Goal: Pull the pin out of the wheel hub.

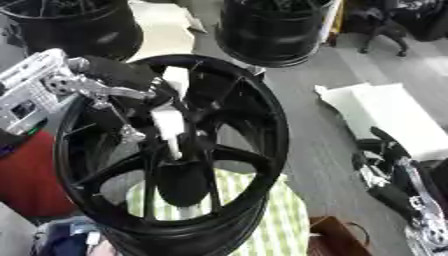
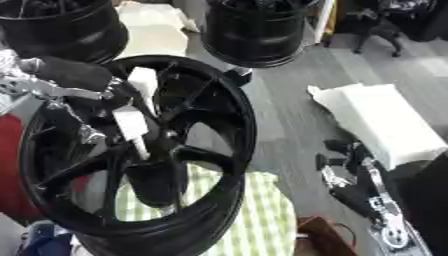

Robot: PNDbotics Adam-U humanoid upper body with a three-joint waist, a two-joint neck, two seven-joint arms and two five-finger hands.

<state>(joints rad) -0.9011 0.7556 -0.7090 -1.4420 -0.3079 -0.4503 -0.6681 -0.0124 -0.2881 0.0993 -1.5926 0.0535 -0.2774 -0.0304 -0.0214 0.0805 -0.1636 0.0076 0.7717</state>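
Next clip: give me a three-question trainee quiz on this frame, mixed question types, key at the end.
1. True or false: the left hand is inside the black wheel hub, at the white pin.
2. Multiple choice: the right hand is A) curled round the pin, B) low at the right edge, away from the hub, C) resting on the hub's rim.
3. Fill in: under the hub lies a green and white ____ cloth.

Key: 1 true; 2 B; 3 checked.
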